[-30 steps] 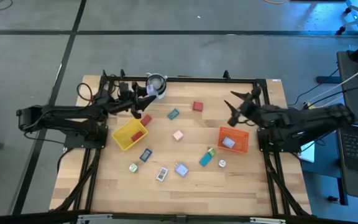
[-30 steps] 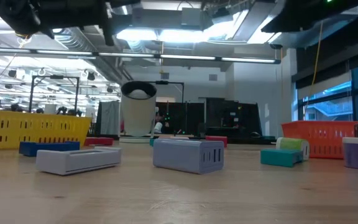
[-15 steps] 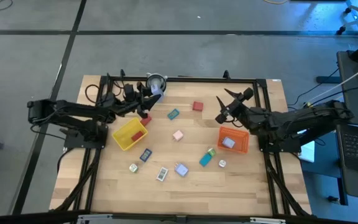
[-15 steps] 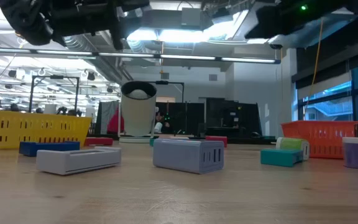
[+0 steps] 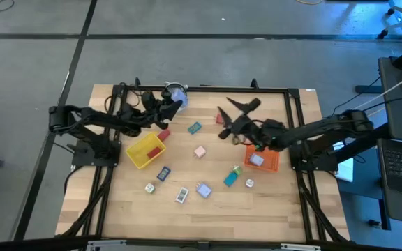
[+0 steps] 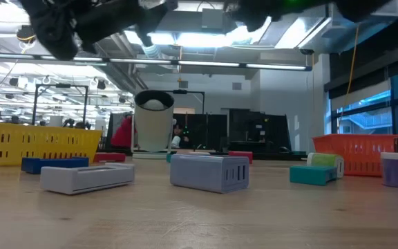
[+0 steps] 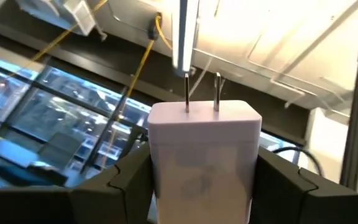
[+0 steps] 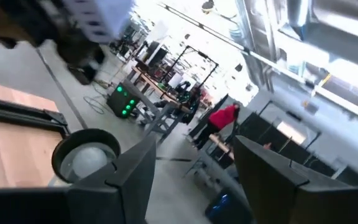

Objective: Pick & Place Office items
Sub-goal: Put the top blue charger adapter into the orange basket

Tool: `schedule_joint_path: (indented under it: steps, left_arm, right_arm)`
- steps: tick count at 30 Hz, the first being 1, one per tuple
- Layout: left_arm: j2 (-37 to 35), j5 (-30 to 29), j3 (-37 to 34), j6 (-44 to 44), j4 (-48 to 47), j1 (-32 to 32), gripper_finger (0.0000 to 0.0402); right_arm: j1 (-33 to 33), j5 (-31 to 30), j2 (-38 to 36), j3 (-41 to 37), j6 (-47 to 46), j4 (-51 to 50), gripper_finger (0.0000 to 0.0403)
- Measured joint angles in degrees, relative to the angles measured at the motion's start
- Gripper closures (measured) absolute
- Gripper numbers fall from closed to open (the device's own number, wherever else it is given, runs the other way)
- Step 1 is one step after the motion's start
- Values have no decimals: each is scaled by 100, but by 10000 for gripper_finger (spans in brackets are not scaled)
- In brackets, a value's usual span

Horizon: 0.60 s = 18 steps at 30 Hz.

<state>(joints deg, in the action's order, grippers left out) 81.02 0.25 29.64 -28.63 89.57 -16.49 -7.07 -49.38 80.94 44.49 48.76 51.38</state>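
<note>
My left gripper [image 5: 171, 104] is raised over the table's far left part, beside the white-and-grey cylinder [image 8: 84, 157], and is shut on a white plug charger [image 7: 204, 158]. My right gripper [image 5: 234, 113] is open and hangs above the red piece [image 5: 222, 119] near the far middle. The other pieces lie flat on the wood: teal [image 5: 195, 128], pink [image 5: 199, 151], dark blue [image 5: 163, 173], pale blue [image 5: 203, 189], white [image 5: 181, 196] and teal [image 5: 230, 178]. One red piece [image 5: 154, 150] lies in the yellow tray and a pale piece [image 5: 257, 160] in the red-orange tray. My left gripper pinches the charger's body [image 7: 166, 180] between its two fingers [image 7: 126, 183], one on each of two opposite sides. The two metal prongs [image 7: 201, 93] point forward, away from the gripper. The charger is lifted clear of the table.
The yellow tray [image 5: 137, 157] sits at the left and the red-orange tray [image 5: 274, 162] at the right. A red piece [image 5: 164, 133] lies next to the yellow tray. A black frame [image 5: 257, 89] runs along the table's edges. A person in red [image 8: 221, 118] stands beyond the far edge.
My right arm has reached toward the table's left, from above the red-orange tray to above the red piece near the far middle. My left gripper has carried the charger a little toward the right and the far edge, nearer the cylinder.
</note>
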Motion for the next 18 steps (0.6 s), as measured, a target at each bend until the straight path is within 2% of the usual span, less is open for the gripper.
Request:
schedule_joint_path:
  steps: [6,18]
  left_arm:
    - [441,432,447,-320,-39,4,189]
    - [528,761,481,-384,-23,0,189]
  right_arm:
    - [26,150,873,920,312,2,186]
    - [16,956,1042,1370,3,-40,186]
